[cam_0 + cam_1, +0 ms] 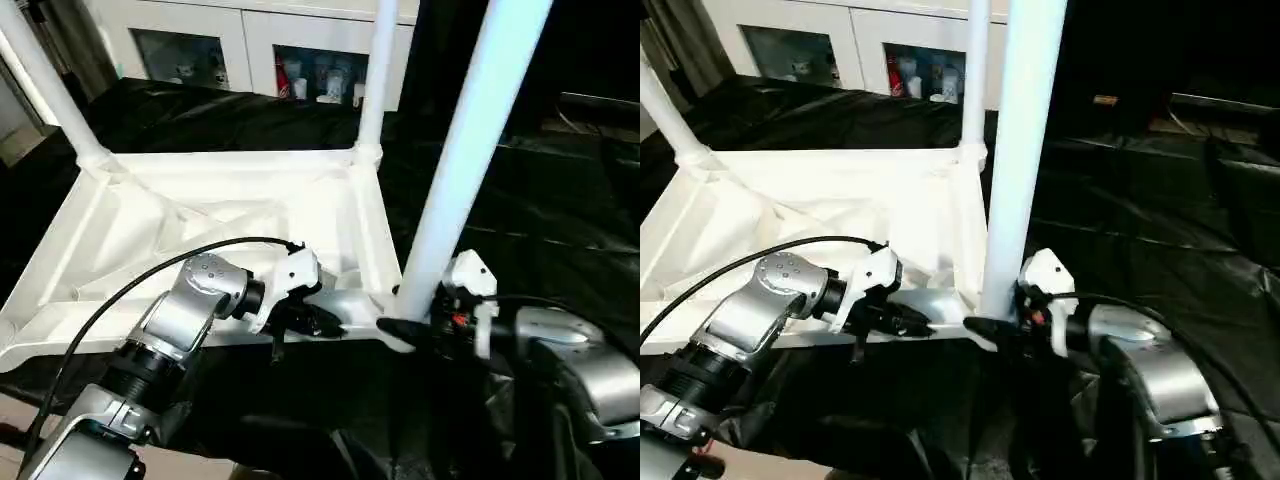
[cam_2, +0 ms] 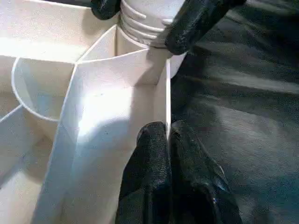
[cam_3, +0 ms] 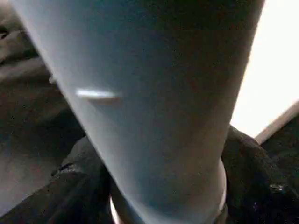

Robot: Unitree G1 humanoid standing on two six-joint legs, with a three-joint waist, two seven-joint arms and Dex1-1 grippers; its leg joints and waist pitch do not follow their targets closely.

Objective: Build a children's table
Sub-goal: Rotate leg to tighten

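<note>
You were in a lab or workroom. A black sheet covered the tabletop, and a white cupboard with glass doors stood behind, with small things inside.

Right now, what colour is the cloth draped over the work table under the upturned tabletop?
Black, glossy and wrinkled. The cloth shows best in the right eye view.

A black-draped work table stands before a white cabinet with glass doors.
</note>
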